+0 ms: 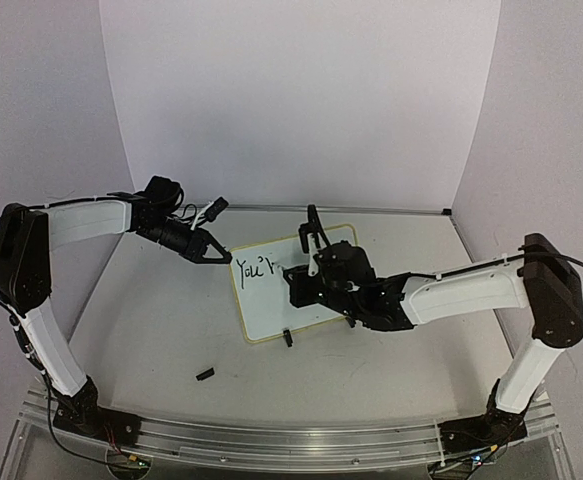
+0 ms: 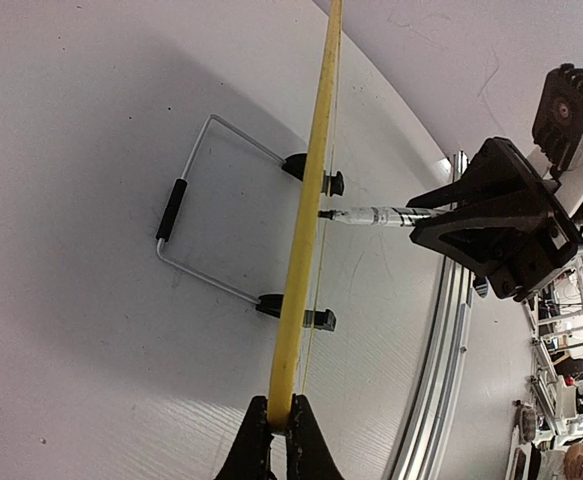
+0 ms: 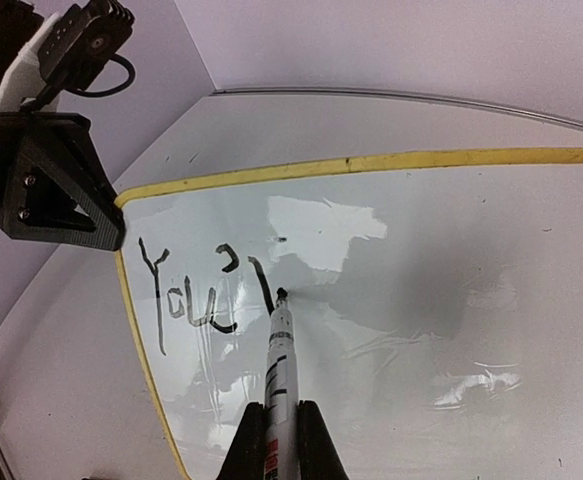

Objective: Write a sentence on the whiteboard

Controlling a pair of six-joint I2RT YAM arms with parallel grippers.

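The whiteboard [image 1: 269, 308] lies tilted at mid-table, with a pale-yellow rim. The sentence [image 1: 254, 268] reads "You'" plus one fresh stroke, also in the right wrist view [image 3: 196, 290]. My left gripper [image 1: 221, 252] is shut on the board's yellow rim [image 2: 306, 230] at its far left corner, jaws pinching the edge [image 2: 281, 425]. My right gripper [image 1: 309, 277] is shut on a white marker [image 3: 279, 370], held between the jaws [image 3: 279, 445]. The marker's black tip touches the board just right of the last stroke. The left wrist view shows the marker [image 2: 371, 216] meeting the board edge-on.
A small black marker cap [image 1: 205, 374] lies on the table in front of the board. A wire stand [image 2: 186, 210] with two black clip feet [image 2: 311, 170] is fixed to the board's back. An aluminium rail [image 1: 291, 435] runs along the near edge. Walls close in on three sides.
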